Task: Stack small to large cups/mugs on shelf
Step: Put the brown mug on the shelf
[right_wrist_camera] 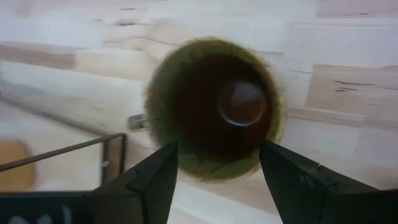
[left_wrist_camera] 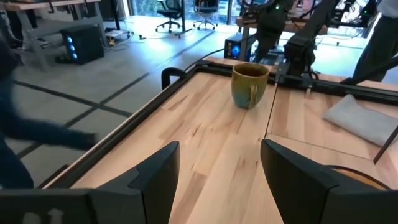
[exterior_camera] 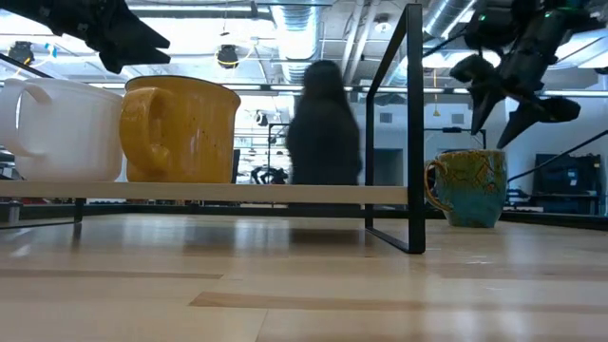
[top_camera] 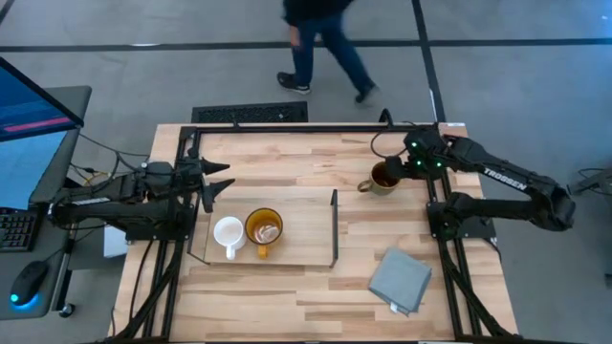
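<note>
From here the right gripper (top_camera: 400, 168) hangs spread and empty directly over the olive-brown mug (top_camera: 383, 178), upright off the shelf (top_camera: 306, 215) at its two o'clock, far nearer than the left arm

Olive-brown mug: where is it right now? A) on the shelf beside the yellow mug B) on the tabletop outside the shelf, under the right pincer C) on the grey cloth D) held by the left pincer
B: the olive-brown mug stands on the tabletop beyond the shelf's upright end, with the open right pincer above it.
</note>
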`<state>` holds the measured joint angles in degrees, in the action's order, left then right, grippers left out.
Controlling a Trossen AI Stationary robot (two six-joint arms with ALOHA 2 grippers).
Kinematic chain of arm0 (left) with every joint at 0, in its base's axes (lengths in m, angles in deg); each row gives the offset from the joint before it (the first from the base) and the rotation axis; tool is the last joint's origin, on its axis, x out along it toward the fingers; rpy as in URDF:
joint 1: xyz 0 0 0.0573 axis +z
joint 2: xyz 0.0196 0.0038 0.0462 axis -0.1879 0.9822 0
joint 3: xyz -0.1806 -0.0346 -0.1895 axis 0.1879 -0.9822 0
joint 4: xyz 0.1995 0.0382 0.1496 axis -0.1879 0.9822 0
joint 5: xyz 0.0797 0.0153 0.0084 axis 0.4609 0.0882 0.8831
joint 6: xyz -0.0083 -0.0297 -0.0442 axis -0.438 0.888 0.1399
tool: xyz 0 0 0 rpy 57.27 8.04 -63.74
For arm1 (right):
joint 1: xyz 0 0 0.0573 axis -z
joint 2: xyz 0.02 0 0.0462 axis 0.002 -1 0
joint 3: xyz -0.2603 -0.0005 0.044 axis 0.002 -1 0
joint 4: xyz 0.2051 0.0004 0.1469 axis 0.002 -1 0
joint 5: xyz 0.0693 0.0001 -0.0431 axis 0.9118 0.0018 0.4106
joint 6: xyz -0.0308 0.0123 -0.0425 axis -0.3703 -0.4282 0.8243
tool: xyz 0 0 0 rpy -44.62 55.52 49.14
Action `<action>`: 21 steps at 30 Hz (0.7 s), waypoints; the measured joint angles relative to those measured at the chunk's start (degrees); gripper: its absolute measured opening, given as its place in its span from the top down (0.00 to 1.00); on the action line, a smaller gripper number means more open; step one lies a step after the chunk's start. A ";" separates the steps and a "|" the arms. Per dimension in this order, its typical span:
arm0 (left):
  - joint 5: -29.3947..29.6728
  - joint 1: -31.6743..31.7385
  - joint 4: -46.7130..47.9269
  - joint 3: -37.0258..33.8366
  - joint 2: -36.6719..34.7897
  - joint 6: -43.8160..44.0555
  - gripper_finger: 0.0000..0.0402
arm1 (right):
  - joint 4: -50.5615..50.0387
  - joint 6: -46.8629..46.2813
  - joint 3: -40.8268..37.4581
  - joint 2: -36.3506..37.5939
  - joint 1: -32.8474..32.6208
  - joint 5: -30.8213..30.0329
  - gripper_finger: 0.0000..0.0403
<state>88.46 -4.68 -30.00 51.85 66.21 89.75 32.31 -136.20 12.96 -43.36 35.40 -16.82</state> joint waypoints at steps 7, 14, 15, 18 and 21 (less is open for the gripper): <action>0.00 0.00 0.11 0.00 0.00 -1.56 0.46 | 0.73 0.02 0.00 -3.43 0.00 0.11 0.38; 0.00 0.00 0.11 0.00 -0.01 -2.80 0.46 | 5.99 0.00 0.07 -2.59 0.00 0.41 0.38; 0.02 0.00 0.11 0.00 -0.01 -2.80 0.46 | 5.89 0.02 0.45 -2.48 0.06 0.32 0.38; 0.01 0.00 0.11 0.00 0.01 -2.82 0.46 | 4.36 0.78 2.27 -2.49 0.11 -1.41 0.38; 0.01 0.00 0.11 0.00 -0.01 -2.82 0.46 | 1.22 1.64 4.21 -2.53 0.11 -4.09 0.38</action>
<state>88.47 -4.68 -29.89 51.85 66.20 86.93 33.52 -134.56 17.17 -45.89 35.51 -20.91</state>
